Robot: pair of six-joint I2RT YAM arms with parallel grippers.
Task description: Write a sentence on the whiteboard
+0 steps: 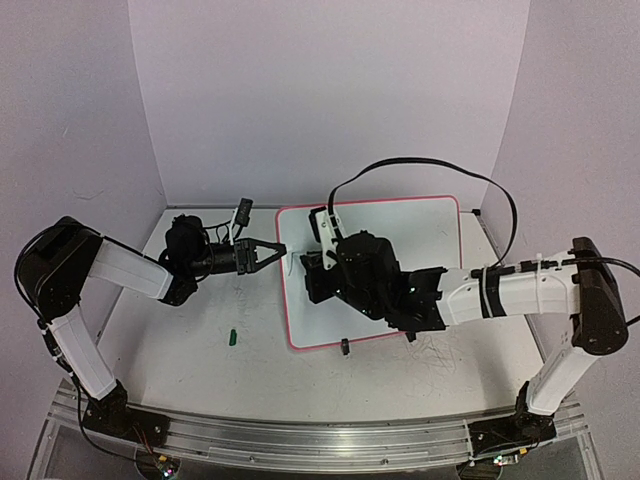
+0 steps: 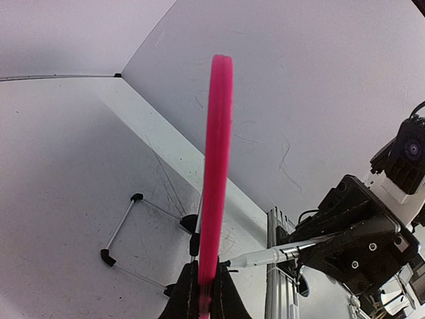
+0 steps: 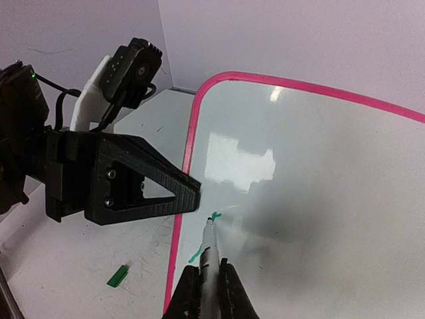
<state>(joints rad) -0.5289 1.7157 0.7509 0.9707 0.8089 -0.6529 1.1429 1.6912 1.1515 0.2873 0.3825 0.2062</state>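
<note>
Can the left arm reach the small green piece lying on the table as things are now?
Likely not yet: the left gripper is shut on the left edge of the whiteboard and must release first. Otherwise the green piece lies on open table nearby, nothing between.
</note>
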